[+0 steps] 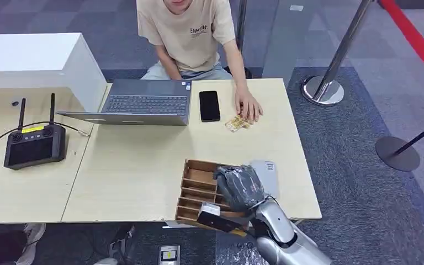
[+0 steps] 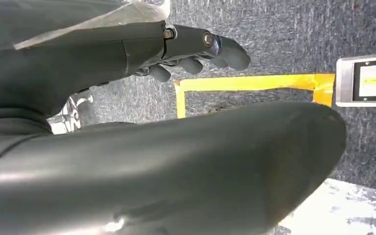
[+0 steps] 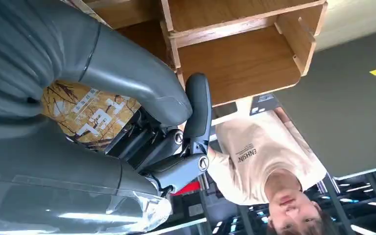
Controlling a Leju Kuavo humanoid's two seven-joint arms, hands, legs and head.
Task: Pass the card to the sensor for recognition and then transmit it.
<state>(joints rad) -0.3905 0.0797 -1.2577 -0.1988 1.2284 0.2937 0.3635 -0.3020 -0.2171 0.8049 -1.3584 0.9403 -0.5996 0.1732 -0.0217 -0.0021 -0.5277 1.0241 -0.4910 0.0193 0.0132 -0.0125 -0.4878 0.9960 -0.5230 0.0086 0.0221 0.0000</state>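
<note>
Card (image 3: pixel 90 115), patterned gold, sits gripped in the right hand (image 1: pixel 240 186) over the wooden rack (image 1: pixel 199 190) at the table's (image 1: pixel 143 160) near edge in the head view, while the left wrist view shows the left hand (image 2: pixel 196 51) empty, fingers loosely curled above carpet.

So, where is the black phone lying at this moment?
In the head view the black phone lies flat on the far side of the table, between the laptop and the person's hand.
</note>
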